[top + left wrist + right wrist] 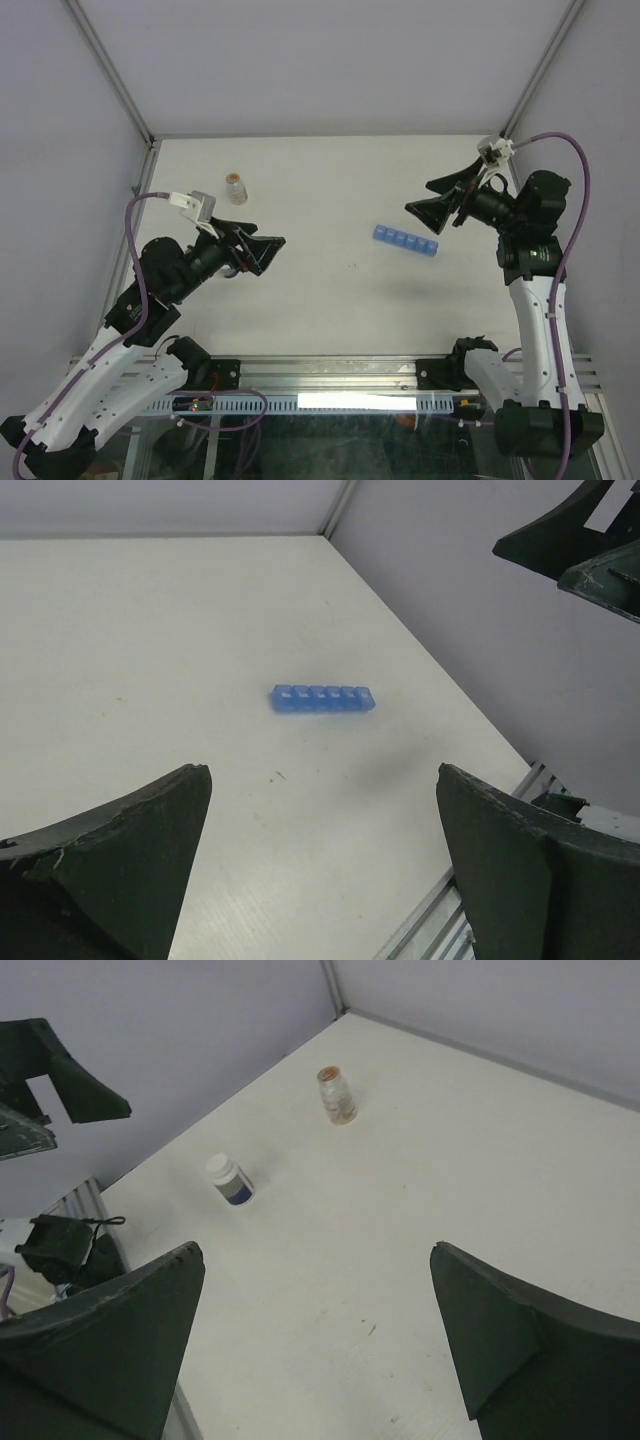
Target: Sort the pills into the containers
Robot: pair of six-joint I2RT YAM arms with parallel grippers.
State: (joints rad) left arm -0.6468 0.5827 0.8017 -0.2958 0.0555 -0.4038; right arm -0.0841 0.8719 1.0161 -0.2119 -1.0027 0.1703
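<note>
The blue pill-organiser strip (406, 241) lies flat on the white table, right of centre; it also shows in the left wrist view (323, 699). My left gripper (268, 252) is open and empty, held above the table's left part and facing the strip from well away (322, 772). My right gripper (420, 197) is open and empty, raised just behind and right of the strip (316, 1250). No loose pills are visible.
A small clear bottle with tan-orange contents (237, 187) stands at the back left, also in the right wrist view (338, 1095). A white-capped bottle with a dark blue label (231, 1180) stands near the left gripper. Grey walls enclose the table on three sides.
</note>
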